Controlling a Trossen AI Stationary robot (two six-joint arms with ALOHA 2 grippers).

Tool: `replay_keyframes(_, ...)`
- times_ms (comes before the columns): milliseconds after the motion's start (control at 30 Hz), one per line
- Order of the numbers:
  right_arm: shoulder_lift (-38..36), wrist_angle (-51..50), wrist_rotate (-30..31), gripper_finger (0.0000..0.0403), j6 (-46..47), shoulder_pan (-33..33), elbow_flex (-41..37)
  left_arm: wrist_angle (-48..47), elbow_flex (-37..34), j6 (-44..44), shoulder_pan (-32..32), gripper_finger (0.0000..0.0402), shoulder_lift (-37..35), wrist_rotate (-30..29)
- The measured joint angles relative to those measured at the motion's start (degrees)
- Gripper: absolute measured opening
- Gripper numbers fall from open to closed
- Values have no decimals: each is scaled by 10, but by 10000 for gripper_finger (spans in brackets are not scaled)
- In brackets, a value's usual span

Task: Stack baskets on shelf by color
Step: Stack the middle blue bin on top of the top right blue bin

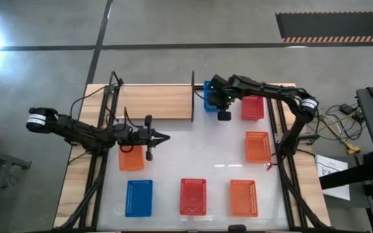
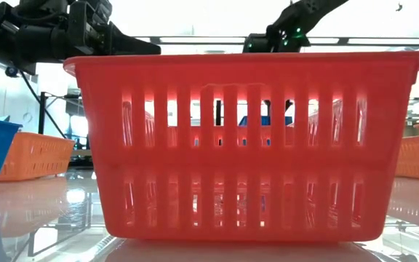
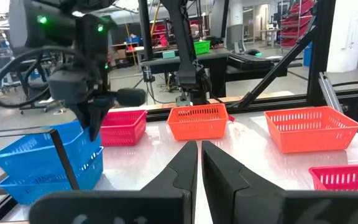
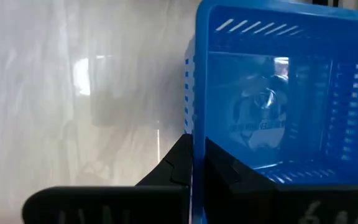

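Observation:
The light-wood shelf [image 1: 154, 102] lies at the far left, its dark post [image 1: 193, 97] at its right end. Just right of the post, my right gripper [image 1: 215, 98] is shut on a blue basket [image 1: 208, 90]. In the left wrist view this blue basket [image 3: 39, 144] is tilted over a second blue basket [image 3: 48, 180]. My left gripper [image 1: 166, 137] is shut and empty above the table's middle, beside an orange basket [image 1: 131, 157]. A red basket [image 1: 252, 107] stands right of the blue ones. My right gripper pinches the blue basket's side wall at its rim [image 4: 191, 127], one finger inside [image 4: 225, 168] and one outside [image 4: 176, 163]. The fingers come from above, pointing down. The basket is tilted, and its lower part rests in the second blue basket beneath.
More baskets stand on the white tabletop: orange [image 1: 258, 145] at the right, and blue [image 1: 139, 197], red [image 1: 193, 195] and orange [image 1: 243, 197] along the near edge. The near red basket [image 2: 246, 145] fills the low view. Dark frame rails run along both table sides.

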Motion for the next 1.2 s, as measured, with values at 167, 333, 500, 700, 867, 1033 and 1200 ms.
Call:
replay_keyframes(167, 19, 1, 3, 8, 8, -2, 7, 2, 0, 0, 0, 6, 0, 0)
replay_keyframes(333, 29, 2, 5, 8, 16, -3, 8, 2, 0, 0, 0, 6, 0, 0)
replay_keyframes(500, 38, 2, 5, 8, 26, -6, 7, 2, 0, 0, 0, 6, 0, 0)
replay_keyframes(700, 40, 4, 5, 15, 52, -6, 7, 4, 0, 0, 0, 6, 0, 0)
replay_keyframes(867, 38, 9, 5, 50, 65, -6, 7, 4, 0, 0, 0, 6, 0, 0)
replay_keyframes(1033, 37, 19, 5, 94, 91, -6, 7, 4, 0, -1, 0, 6, 0, 0)
replay_keyframes(1200, 22, -3, 24, 111, 99, -6, 6, 3, 0, -2, 0, 6, 2, 0)
